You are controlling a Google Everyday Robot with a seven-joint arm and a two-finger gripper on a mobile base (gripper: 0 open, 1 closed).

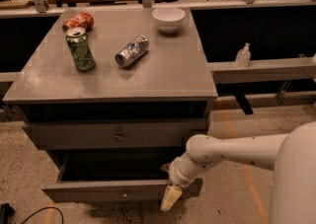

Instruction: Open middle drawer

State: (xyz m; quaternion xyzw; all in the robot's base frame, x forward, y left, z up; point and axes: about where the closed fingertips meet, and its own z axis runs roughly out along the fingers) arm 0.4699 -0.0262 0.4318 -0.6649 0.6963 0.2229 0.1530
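The gripper [170, 197] hangs at the near right of the cabinet [163, 77], against the right end of the middle drawer [94, 192]'s front; whether it is spread or pressed together I cannot tell. That drawer stands partly out toward the near side, its dark inside showing, below the shut taller-fronted drawer [69, 135]. On the cabinet top are an upright green can [80, 49], a silver can [132, 51] on its side and a white bowl [168, 19].
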